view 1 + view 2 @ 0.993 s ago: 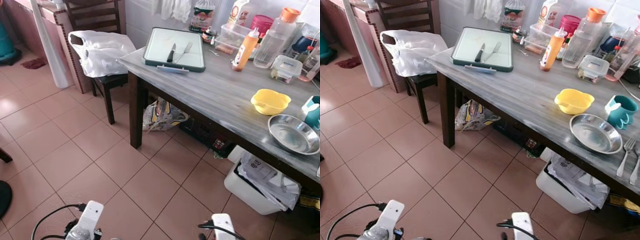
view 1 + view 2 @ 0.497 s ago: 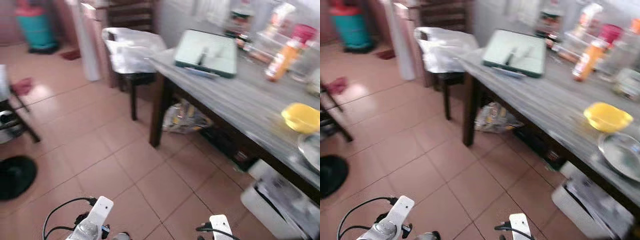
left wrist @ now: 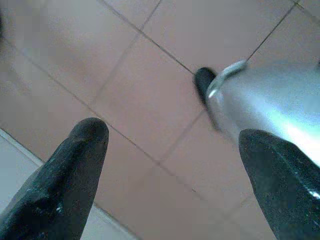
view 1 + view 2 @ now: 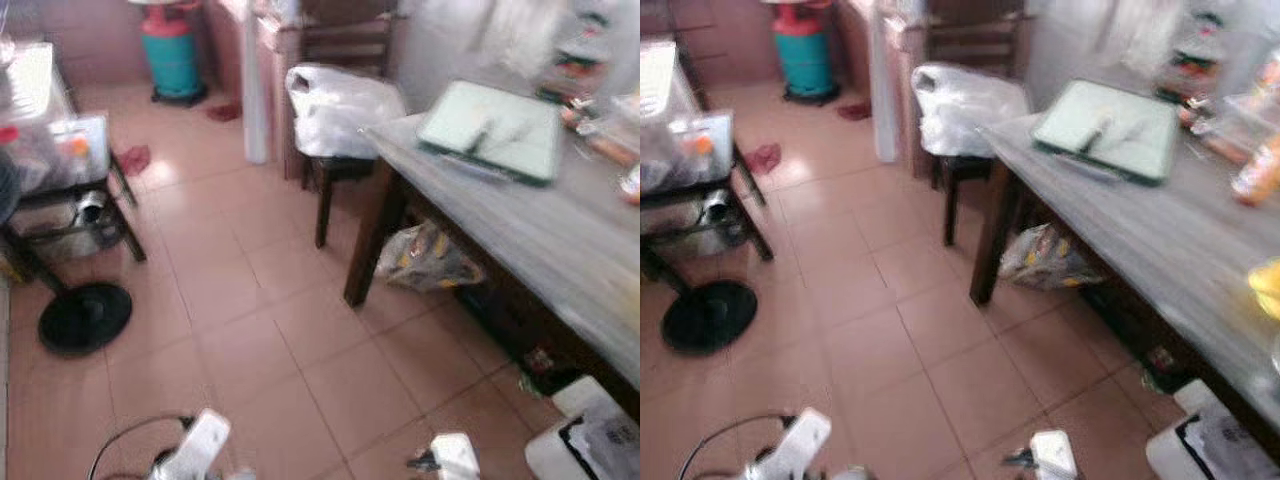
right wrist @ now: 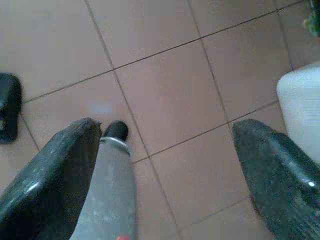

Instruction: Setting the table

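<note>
With the left claw [image 3: 165, 165] and right claw [image 5: 167, 170] both spread apart, empty above the floor, the tray [image 4: 1108, 130] at the worktop [image 4: 1160, 235] corner appears stiff and light, best gripped by its rim.

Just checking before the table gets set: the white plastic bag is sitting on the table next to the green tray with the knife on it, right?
Not quite. The white plastic bag sits on the dark wooden chair at the table's end, not on the table. The green tray, with what looks like a knife on it, is on the table, as the left eye view shows.
</note>
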### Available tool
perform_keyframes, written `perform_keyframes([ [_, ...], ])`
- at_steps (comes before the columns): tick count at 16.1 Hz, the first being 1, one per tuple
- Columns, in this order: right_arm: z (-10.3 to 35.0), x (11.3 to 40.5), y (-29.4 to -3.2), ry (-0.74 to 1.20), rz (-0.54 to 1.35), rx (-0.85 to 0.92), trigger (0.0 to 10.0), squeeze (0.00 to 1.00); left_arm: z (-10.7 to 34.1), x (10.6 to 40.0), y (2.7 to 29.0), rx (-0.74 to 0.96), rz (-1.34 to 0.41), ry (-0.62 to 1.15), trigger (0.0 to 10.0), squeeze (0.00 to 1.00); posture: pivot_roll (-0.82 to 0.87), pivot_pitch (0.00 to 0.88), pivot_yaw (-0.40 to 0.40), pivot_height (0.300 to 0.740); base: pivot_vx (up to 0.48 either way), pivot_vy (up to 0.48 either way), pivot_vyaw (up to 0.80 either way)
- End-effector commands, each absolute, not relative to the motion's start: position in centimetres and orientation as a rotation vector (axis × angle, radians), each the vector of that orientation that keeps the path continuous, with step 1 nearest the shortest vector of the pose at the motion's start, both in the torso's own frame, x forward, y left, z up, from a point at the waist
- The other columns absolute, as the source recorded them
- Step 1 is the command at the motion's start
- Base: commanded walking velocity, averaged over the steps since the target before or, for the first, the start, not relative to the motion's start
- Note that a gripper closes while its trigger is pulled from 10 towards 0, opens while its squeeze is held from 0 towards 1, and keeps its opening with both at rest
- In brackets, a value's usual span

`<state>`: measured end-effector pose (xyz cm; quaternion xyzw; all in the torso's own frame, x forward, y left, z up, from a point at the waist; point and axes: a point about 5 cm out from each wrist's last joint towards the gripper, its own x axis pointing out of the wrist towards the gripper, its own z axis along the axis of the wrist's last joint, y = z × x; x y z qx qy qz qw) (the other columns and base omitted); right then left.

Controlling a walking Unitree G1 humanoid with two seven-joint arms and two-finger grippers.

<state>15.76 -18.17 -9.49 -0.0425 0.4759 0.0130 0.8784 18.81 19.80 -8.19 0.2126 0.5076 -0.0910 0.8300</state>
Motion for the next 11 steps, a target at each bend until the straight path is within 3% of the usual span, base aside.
perform_keyframes([
  [1,-9.2,16.6,-17.6,0.965,0.023,-0.068,10.0,0.00,-8.1,19.2,18.8,0.382,-0.193,1.067,10.0,0.00,0.22,0.064,-0.144,0.740,0.000,0.000,0.80],
  [3,-8.8,17.7,-16.8,0.936,0.097,-0.110,10.0,0.00,-7.8,19.8,19.0,0.351,-0.139,1.049,10.0,0.00,0.26,0.061,-0.192,0.740,0.000,0.000,0.80],
  [5,-8.5,18.3,-17.2,0.937,0.130,-0.155,10.0,0.00,-7.4,20.6,18.5,0.191,-0.049,1.021,10.0,0.00,0.28,0.066,-0.193,0.740,0.000,0.000,0.80],
  [7,-8.0,19.2,-18.1,0.933,0.092,-0.161,10.0,0.00,-7.3,20.8,18.1,0.229,-0.086,0.996,10.0,0.00,0.31,0.075,-0.203,0.740,0.000,0.000,0.80],
  [11,-8.0,19.2,-18.4,0.924,0.013,-0.100,10.0,0.00,-7.8,19.9,17.9,0.354,-0.201,1.023,10.0,0.00,0.32,0.072,-0.197,0.740,0.000,0.000,0.00],
])
